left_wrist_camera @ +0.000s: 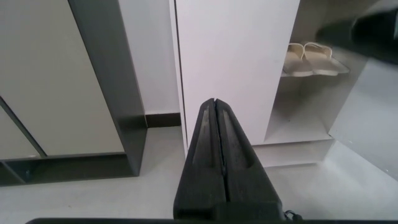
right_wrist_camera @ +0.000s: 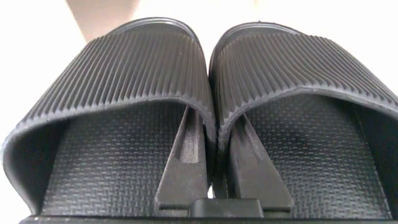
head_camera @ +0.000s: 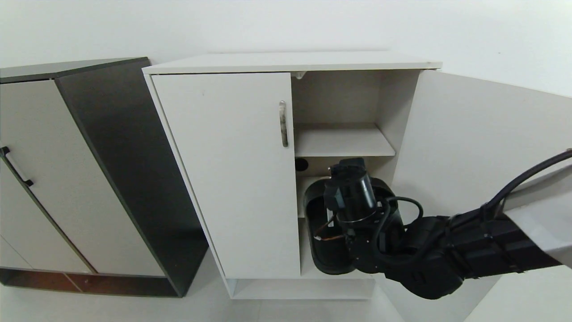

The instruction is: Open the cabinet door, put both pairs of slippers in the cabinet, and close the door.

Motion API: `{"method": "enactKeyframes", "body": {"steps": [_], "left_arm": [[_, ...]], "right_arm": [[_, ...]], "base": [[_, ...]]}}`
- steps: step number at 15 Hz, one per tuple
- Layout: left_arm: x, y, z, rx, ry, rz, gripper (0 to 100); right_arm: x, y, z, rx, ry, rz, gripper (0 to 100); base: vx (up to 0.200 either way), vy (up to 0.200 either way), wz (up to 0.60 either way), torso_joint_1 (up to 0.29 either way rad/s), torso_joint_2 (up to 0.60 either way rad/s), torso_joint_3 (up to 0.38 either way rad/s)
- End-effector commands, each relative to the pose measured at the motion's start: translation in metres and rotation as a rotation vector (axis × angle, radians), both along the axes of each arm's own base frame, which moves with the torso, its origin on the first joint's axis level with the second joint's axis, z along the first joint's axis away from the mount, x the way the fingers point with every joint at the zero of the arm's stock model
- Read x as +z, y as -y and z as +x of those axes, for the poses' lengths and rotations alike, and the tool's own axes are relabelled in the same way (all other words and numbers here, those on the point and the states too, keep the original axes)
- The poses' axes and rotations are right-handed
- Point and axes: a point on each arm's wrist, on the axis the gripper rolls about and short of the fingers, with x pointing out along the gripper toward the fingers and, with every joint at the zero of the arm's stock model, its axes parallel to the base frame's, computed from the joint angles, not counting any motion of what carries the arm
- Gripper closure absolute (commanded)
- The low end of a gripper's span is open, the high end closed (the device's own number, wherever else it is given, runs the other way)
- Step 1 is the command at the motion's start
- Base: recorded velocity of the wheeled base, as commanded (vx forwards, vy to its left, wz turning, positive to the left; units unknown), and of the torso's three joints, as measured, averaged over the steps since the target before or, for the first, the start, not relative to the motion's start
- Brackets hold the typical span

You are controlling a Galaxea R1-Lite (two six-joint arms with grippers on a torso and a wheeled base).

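Two pairs of slippers in scene. Black slippers (head_camera: pixel 326 261) largely covered by right arm's wrist in head view; contact with any shelf cannot be told. Beige slippers (left_wrist_camera: pixel 314 59) distant, detail hard to make out; lying side by side on shelf inside cabinet (head_camera: pixel 286 62), ahead of left gripper (left_wrist_camera: pixel 215 104), past closed left door (left_wrist_camera: pixel 230 56). Right gripper (right_wrist_camera: pixel 214 127) clamped on black slippers: one finger inside each, adjoining side walls pinched between. Black slippers at gripper tip, in front of open cabinet half, below upper shelf (head_camera: pixel 344 143). Left gripper empty, fingers pressed together, apart from cabinet.
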Motion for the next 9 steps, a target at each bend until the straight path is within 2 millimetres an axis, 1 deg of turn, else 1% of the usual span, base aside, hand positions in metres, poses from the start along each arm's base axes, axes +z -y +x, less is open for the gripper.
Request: {"method": "enactKeyframes", "body": {"steps": [1, 2, 3, 9], "left_arm": [[0.0, 0.0, 0.0, 0.0, 0.0, 0.0, 100], [0.0, 0.0, 0.0, 0.0, 0.0, 0.0, 100], [0.0, 0.0, 0.0, 0.0, 0.0, 0.0, 100], [0.0, 0.0, 0.0, 0.0, 0.0, -0.001, 100]], "right_arm": [[0.047, 0.005, -0.009, 0.016, 0.092, 0.055, 100], [0.059, 0.006, -0.01, 0.017, 0.113, 0.071, 100], [0.062, 0.007, -0.01, 0.018, 0.121, 0.074, 100], [0.056, 0.011, -0.004, -0.002, 0.11, 0.064, 100]], "base": [[0.0, 0.0, 0.0, 0.0, 0.0, 0.0], [0.0, 0.0, 0.0, 0.0, 0.0, 0.0], [0.0, 0.0, 0.0, 0.0, 0.0, 0.0], [0.0, 0.0, 0.0, 0.0, 0.0, 0.0]]}}
